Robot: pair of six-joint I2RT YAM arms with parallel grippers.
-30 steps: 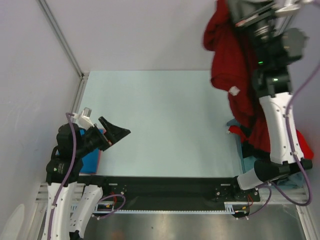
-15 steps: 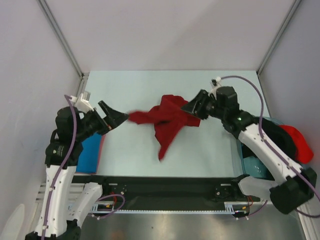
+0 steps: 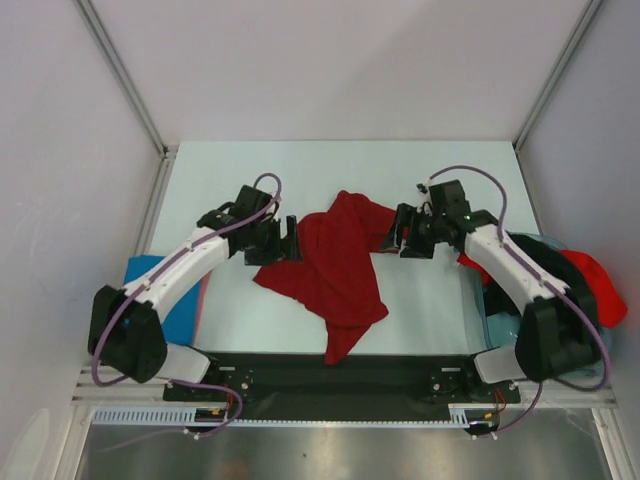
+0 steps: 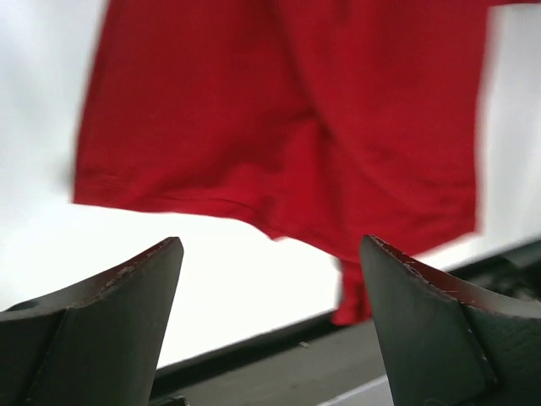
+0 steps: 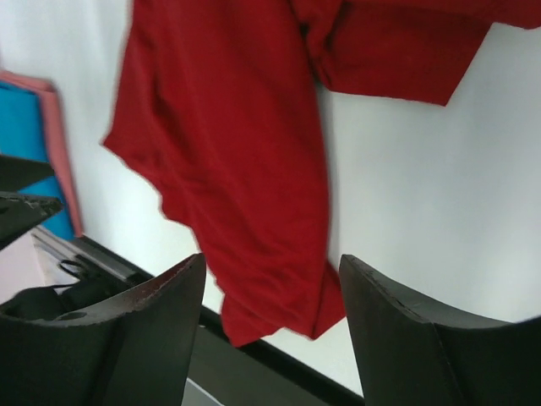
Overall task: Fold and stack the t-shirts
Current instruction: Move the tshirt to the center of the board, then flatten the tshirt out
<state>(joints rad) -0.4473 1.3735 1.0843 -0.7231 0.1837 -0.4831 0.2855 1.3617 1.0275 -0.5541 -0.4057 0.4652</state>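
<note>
A dark red t-shirt [image 3: 335, 265] lies crumpled and spread in the middle of the pale table, its lower tail hanging over the black strip at the near edge. My left gripper [image 3: 292, 240] is at the shirt's left edge, open and holding nothing. My right gripper [image 3: 392, 235] is at the shirt's upper right edge, open and holding nothing. The left wrist view has the red cloth [image 4: 287, 127] ahead of the open left gripper [image 4: 270, 254]. In the right wrist view the shirt [image 5: 228, 144] lies beyond the open right gripper [image 5: 270, 271]. A folded bright blue t-shirt [image 3: 170, 300] rests at the near left.
A heap of more shirts sits off the table's right side, with a brighter red one [image 3: 598, 285] on top and pale blue cloth [image 3: 500, 325] below. Metal frame posts [image 3: 125, 80] and white walls enclose the table. The folded blue shirt [image 5: 21, 144] has a pink edge.
My right arm swung down from high at the right, carried the dark red shirt onto the table and opened, letting it go. My left arm reached in from the left to the shirt's edge.
</note>
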